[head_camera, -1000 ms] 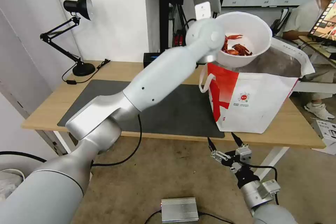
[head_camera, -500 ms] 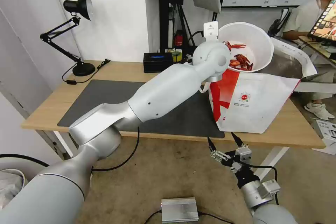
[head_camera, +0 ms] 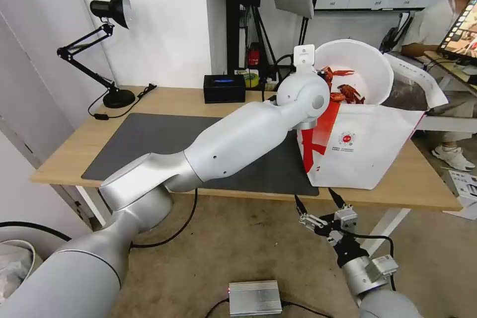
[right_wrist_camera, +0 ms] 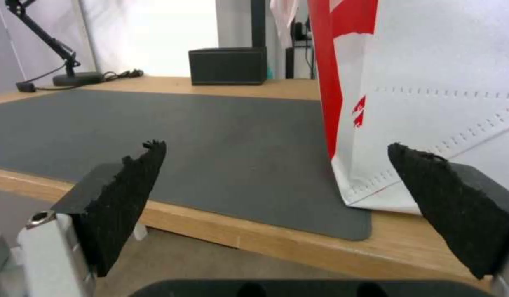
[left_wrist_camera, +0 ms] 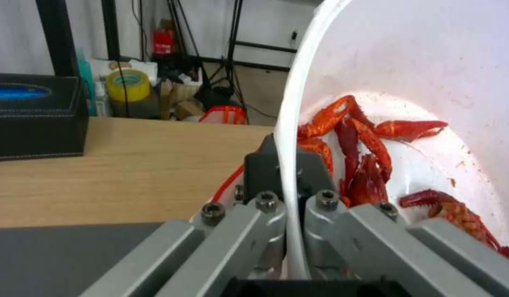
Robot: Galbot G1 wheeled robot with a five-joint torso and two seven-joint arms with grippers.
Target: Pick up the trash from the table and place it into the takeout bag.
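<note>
The left claw (left_wrist_camera: pixel 292 194) pinched the bowl (head_camera: pixel 365 67) rim, tilted over the bag (head_camera: pixel 365 146); release remained. The right claw (right_wrist_camera: pixel 276 165) hung wide in front of the table (head_camera: pixel 149 97).

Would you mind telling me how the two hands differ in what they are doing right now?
The left hand is shut on the rim of the white bowl, while the right hand is open and holds nothing. The left hand is raised over the mouth of the takeout bag, tipping the bowl of red shells; the right hand sits low, in front of the table edge, facing the bag's side. Both have dark pads.
</note>
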